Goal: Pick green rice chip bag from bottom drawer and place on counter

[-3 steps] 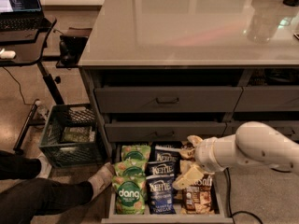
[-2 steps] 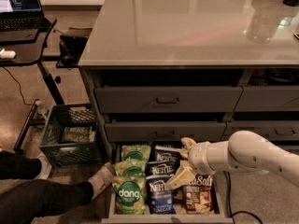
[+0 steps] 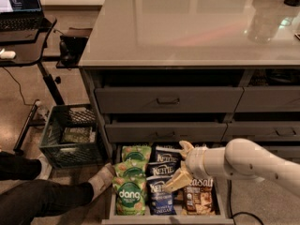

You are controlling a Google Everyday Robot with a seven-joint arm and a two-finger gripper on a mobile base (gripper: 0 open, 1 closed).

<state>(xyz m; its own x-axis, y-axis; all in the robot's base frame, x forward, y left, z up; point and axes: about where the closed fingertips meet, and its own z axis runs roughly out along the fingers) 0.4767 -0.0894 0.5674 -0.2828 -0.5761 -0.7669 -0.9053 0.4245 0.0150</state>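
The bottom drawer (image 3: 110,205) stands pulled open at the foot of the cabinet. Green rice chip bags lie in its left column; the front one (image 3: 129,195) shows white "dang" lettering, and two more green bags (image 3: 136,154) lie behind it. My gripper (image 3: 181,164) reaches in from the right on a white arm (image 3: 248,163). It hangs open above the middle of the drawer, over the dark blue Kettle bags (image 3: 161,182), to the right of the green bags. It holds nothing. The pale-grey counter (image 3: 187,27) spans the top.
A brown-and-cream Sea Salt bag (image 3: 199,197) lies at the drawer's right. Two shut grey drawers (image 3: 168,100) sit above. A green crate (image 3: 70,142) stands on the floor at left. A person's leg and shoe (image 3: 101,179) lie by the drawer. A black desk with laptop (image 3: 21,18) stands far left.
My gripper has moved left and slightly down over the drawer, from above the Sea Salt bag toward the Kettle bags. The bags have not moved.
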